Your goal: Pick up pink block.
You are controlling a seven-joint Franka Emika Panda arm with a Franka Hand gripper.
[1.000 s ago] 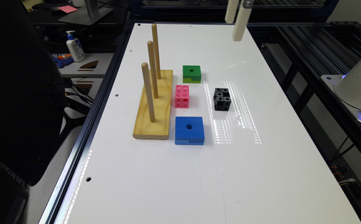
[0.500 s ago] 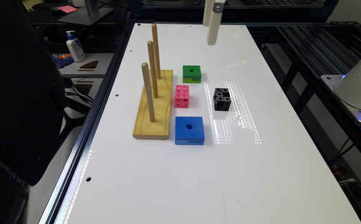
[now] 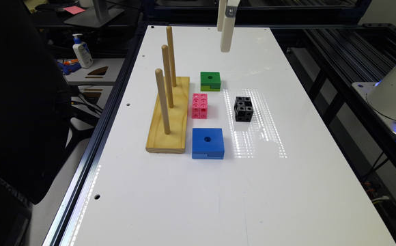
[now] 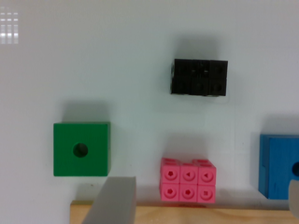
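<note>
Hovering end effector [image 3: 226,41], pink block [image 3: 199,106] apparently well below, untouched

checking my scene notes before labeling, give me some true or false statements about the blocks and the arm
1. The pink block lies on the table between the green block and the blue block. True.
2. The gripper is closed on the pink block. False: it hangs above the table's far end, touching no block.
3. The black block sits on the peg board. False: it rests on the table, on the pink block's other side from the board.
4. The green block has a round hole on top. True.
5. A ring sits on one peg. False: all three pegs are bare.
</note>
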